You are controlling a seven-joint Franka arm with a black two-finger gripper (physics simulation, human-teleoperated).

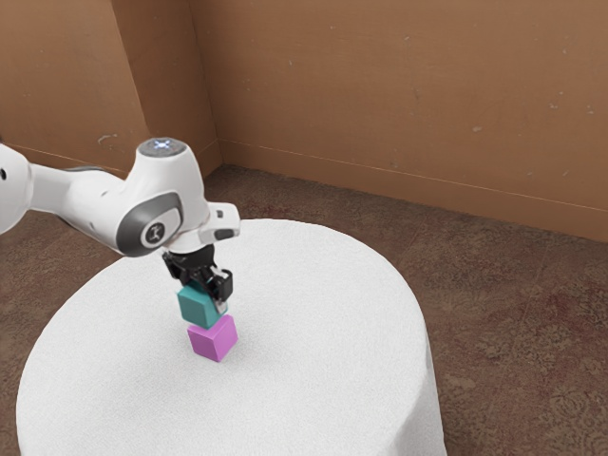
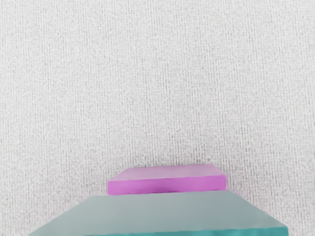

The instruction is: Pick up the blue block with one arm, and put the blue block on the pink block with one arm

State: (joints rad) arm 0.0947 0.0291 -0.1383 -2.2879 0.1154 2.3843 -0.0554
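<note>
My gripper [image 1: 203, 283] is clamped on the blue block [image 1: 197, 307], held between my fingers with the pink block [image 1: 213, 338] directly below my hand, slightly off-centre; contact unclear, so next move looks straight down.

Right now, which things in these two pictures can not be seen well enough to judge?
1. Contact: whether the blue block, held by the gripper, touches the pink block or hangs just above it; exterior view, too small to tell.
2. Wrist view: the blue block hides most of the pink block and is itself cut off by that view's edge.
3. Exterior view: the arm is cut off by the left edge.
</note>
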